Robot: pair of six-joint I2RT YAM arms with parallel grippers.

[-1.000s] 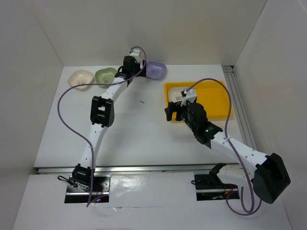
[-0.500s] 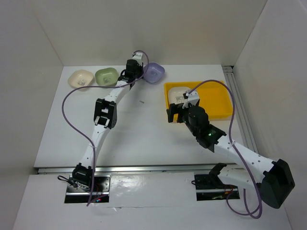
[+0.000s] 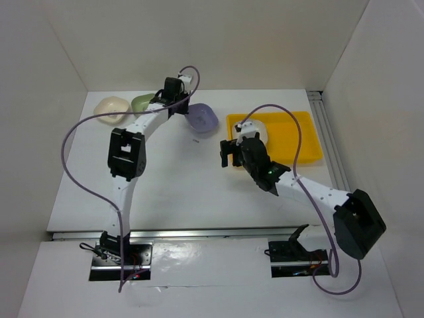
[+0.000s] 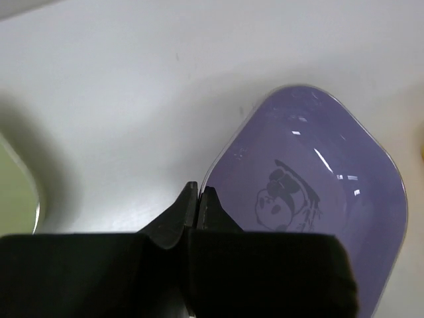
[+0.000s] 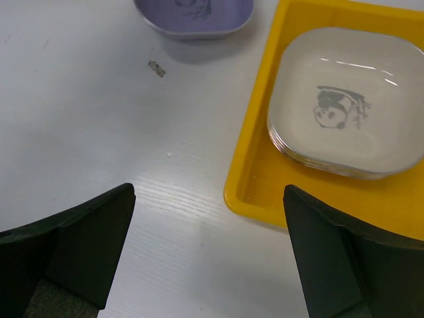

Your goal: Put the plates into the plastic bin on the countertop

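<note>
change: a second ago the left pincer [image 4: 199, 197] gaped beside the lavender plate [image 4: 311, 192]. Now it is clenched on the plate's near rim, and the plate has come off the back row toward the front of the table.
lift: the plate looks tipped, with a shadow under it in the right wrist view. Can't say for sure it's clear of the table [image 3: 179, 179].
right pincer [image 5: 209, 212]: released, jaws wide, nothing between them. It hangs over the bin's left edge.
meaning: my read is that the pick is done and a handover to the right gripper is coming up.
bin contents: one stack of plates [image 5: 311, 162] in the left half, topped by a panda-print cream plate [image 5: 344, 122]. Several rims show beneath; count unclear. The rest shows yellow floor.
lavender plate now: on the table side, near the bin's far-left corner, not in it.
still out: green plate [image 3: 141, 103] and pale cream plate [image 3: 109, 108], side by side at back left, well apart from the bin.
</note>
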